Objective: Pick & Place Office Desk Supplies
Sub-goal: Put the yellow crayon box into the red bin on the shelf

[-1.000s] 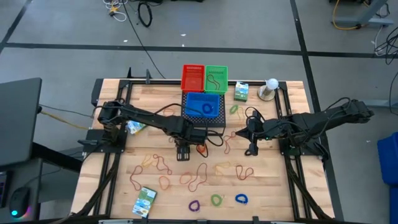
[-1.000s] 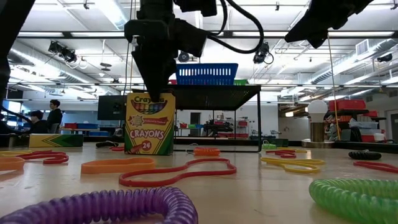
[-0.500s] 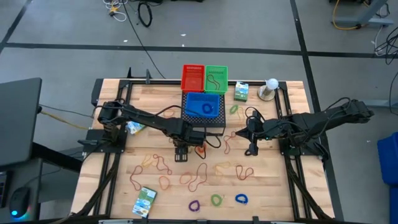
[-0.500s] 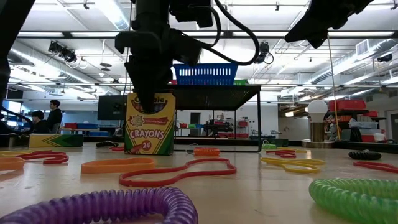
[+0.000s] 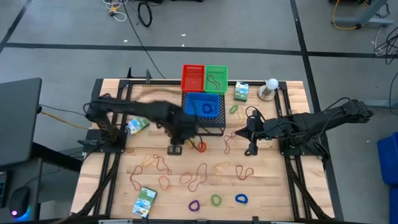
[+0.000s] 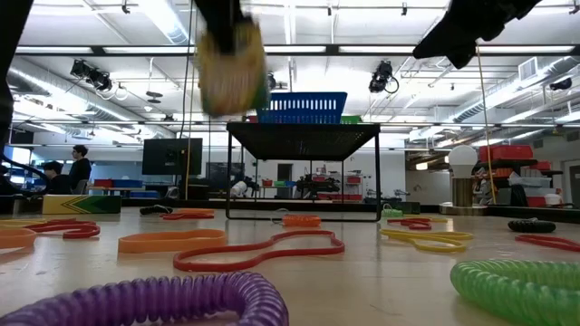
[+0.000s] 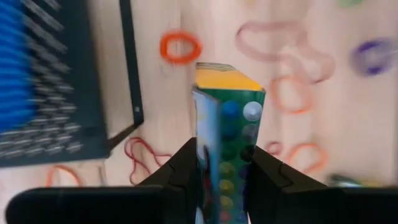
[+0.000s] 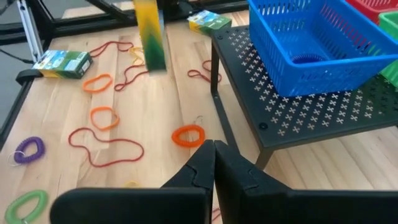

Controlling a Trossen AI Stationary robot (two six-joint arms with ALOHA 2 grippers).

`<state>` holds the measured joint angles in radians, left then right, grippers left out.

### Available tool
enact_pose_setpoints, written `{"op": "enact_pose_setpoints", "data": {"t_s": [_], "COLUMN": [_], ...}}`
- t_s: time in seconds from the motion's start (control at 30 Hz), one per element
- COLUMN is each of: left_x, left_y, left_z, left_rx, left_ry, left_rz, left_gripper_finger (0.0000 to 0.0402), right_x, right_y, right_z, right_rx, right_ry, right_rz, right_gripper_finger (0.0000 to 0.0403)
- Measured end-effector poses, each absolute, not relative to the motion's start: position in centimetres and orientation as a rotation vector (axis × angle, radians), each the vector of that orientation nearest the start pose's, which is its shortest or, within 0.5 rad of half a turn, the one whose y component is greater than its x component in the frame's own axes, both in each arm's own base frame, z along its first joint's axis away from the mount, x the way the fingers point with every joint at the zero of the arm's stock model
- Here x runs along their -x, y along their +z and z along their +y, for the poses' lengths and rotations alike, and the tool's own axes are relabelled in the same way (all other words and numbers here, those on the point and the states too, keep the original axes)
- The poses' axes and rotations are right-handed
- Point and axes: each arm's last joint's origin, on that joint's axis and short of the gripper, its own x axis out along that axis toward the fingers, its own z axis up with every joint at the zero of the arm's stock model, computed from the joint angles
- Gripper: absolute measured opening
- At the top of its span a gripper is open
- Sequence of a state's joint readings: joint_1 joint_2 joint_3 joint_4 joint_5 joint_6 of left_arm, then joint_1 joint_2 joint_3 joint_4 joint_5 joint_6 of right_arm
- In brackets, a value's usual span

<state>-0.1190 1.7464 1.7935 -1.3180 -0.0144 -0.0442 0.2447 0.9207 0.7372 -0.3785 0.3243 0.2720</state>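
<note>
A green and yellow crayon box (image 7: 227,112) hangs above the table, with my left gripper (image 7: 224,160) shut on it, just in front of the black perforated stand (image 5: 217,122). The low view shows the box (image 6: 231,65) high above the tabletop. The same box (image 8: 150,34) shows in the right wrist view. My right gripper (image 8: 214,147) is shut and has nothing in it; it hovers right of the stand (image 5: 252,151). Rubber bands (image 5: 199,177) and small coiled loops, one of them purple (image 5: 194,205), lie flat on the wood. My left gripper pinches the crayon box between its two fingers, one on each opposite side face (image 7: 205,163), at the box's upper end. The fingers come from above, pointing down. The box hangs below them roughly upright, its green lower end (image 7: 224,78) clear of the table.
A blue basket (image 5: 203,106) sits on the black stand, with a red basket (image 5: 193,78) and a green one (image 5: 216,78) behind it. Green-white boxes lie at the near left (image 5: 144,200), the left (image 5: 135,126) and the far right (image 5: 241,91). A white ball (image 5: 271,84) stands at the far right.
My left gripper has taken hold of the upright crayon box at its top and has risen fast. The box, which stood on the table, is now lifted well clear of it and stays roughly upright. My right arm has kept still.
</note>
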Motion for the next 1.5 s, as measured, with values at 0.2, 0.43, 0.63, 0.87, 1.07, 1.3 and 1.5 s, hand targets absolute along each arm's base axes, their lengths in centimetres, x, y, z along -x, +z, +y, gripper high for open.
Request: {"op": "enact_pose_setpoints", "data": {"t_s": [0.2, 0.43, 0.63, 0.87, 1.07, 1.3, 1.5], "left_x": [-29.3, -26.5, -27.5, -30.2, -32.1, -33.1, -34.2], "left_y": [44.7, 48.8, 47.2, 42.8, 40.6, 39.8, 37.7], "left_z": [-0.7, 6.6, 12.9, 18.8, 21.1, 21.9, 22.7], "left_rx": [0.061, 0.095, -0.004, -0.08, -0.165, -0.239, -0.277], "left_ry": [0.043, 0.273, 0.348, 0.331, 0.357, 0.372, 0.326], "left_rz": [1.066, 0.843, 0.884, 1.048, 1.097, 1.106, 1.182], "left_gripper_finger": [0.0092, 0.0091, 0.009, 0.009, 0.009, 0.009, 0.009], "right_x": [-19.1, -19.2, -19.3, -19.4, -19.5, -19.5, -19.5], "right_y": [28.1, 28.0, 27.8, 27.6, 27.4, 27.4, 27.4], "right_z": [3.7, 3.4, 3.1, 3.1, 3.1, 3.1, 3.1], "right_rx": [-0.122, -0.145, -0.17, -0.169, -0.164, -0.158, -0.158], "right_ry": [-0.169, -0.192, -0.215, -0.22, -0.222, -0.221, -0.222], "right_rz": [0.476, 0.481, 0.492, 0.508, 0.522, 0.527, 0.528], "right_gripper_finger": [0.0011, 0.0011, 0.0011, 0.0011, 0.0011, 0.0011, 0.0011]}}
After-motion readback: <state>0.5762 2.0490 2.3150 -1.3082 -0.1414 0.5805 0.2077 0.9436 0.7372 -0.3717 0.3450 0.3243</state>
